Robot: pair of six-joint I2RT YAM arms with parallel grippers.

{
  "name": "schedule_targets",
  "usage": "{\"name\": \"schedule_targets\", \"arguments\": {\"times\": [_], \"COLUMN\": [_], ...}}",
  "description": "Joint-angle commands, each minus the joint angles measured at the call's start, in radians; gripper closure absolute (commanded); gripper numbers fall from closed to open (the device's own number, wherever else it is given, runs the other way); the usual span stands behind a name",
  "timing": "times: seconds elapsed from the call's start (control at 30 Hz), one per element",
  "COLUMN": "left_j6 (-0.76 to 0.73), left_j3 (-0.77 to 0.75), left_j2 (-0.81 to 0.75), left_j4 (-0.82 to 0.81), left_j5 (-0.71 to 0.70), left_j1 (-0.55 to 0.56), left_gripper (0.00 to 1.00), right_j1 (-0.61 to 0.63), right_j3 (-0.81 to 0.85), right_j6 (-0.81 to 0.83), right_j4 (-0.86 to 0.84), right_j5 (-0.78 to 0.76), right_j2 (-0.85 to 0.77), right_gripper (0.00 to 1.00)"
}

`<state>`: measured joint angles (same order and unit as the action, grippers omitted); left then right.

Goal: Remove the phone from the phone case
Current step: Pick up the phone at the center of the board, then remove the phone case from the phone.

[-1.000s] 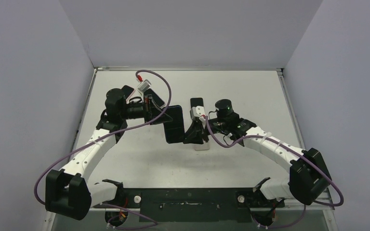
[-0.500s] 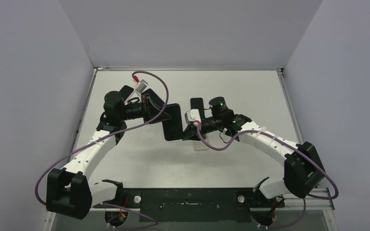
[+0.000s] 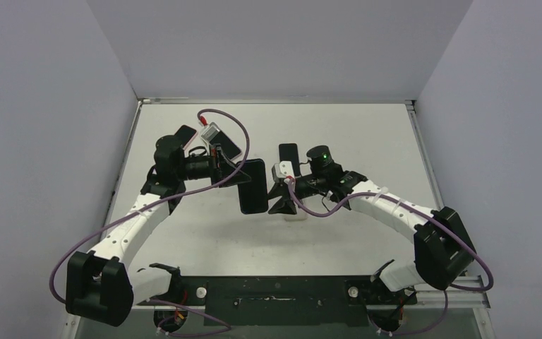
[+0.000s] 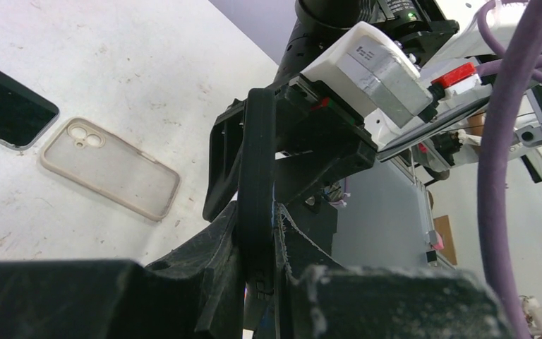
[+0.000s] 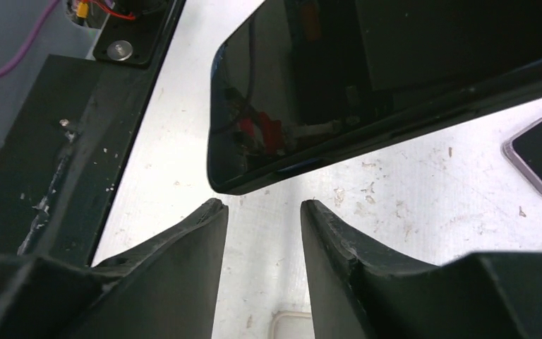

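Observation:
My left gripper (image 4: 257, 215) is shut on a black phone (image 3: 253, 186) and holds it edge-on above the middle of the table. Its thick matte black rim (image 4: 255, 162) looks like the phone case. In the right wrist view the glossy screen (image 5: 367, 78) slants just beyond my right gripper (image 5: 262, 205). That gripper is open and its fingertips stand slightly short of the phone's corner with nothing between them. From above, the right gripper (image 3: 275, 199) sits close to the phone's right edge, and the left gripper (image 3: 234, 178) is at its left.
A clear empty case (image 4: 109, 167) lies flat on the table under the right gripper, and its corner (image 5: 293, 326) shows between the fingers. A second dark phone (image 3: 288, 152) lies flat behind it. The black base plate (image 5: 35, 162) runs along the near edge.
My right gripper has opened and moved down slightly, its fingertips now just off the phone's corner. The left arm has turned the held phone slightly.

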<state>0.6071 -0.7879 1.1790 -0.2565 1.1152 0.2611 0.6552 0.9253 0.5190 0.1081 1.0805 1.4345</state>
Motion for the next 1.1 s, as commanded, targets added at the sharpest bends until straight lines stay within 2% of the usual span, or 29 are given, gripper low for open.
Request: {"name": "schedule_targets", "arguments": {"times": [0.0, 0.17, 0.27, 0.37, 0.5, 0.7, 0.83, 1.07], "left_j6": [-0.093, -0.130, -0.130, -0.115, -0.069, -0.056, -0.049, -0.032], "left_j3": [-0.048, -0.047, -0.042, -0.037, -0.016, -0.009, -0.007, 0.000], "left_j2": [-0.058, -0.072, -0.076, -0.081, -0.084, -0.088, -0.088, -0.085], "left_j4": [0.050, 0.084, 0.076, 0.048, -0.026, -0.045, -0.054, -0.065], "left_j5": [-0.027, -0.048, -0.043, -0.025, -0.002, 0.006, 0.008, 0.005], "left_j1": [0.002, 0.001, 0.001, 0.002, 0.003, 0.003, 0.003, 0.003], "left_gripper": [1.00, 1.00, 1.00, 1.00, 1.00, 1.00, 1.00, 1.00], "right_j1": [-0.006, -0.005, -0.005, -0.002, 0.011, 0.028, 0.033, 0.038], "right_j3": [-0.009, -0.041, -0.073, -0.078, -0.075, -0.070, -0.065, -0.045], "right_j6": [-0.008, -0.092, -0.194, -0.258, -0.296, -0.301, -0.299, -0.215], "right_j4": [-0.021, -0.089, -0.222, -0.284, -0.314, -0.314, -0.315, -0.266], "right_j5": [0.083, 0.129, 0.135, 0.138, 0.118, 0.114, 0.116, 0.117], "right_j2": [-0.058, -0.088, -0.099, -0.086, -0.065, -0.031, -0.020, -0.002], "right_gripper": [0.53, 0.45, 0.45, 0.45, 0.46, 0.51, 0.60, 0.94]}}
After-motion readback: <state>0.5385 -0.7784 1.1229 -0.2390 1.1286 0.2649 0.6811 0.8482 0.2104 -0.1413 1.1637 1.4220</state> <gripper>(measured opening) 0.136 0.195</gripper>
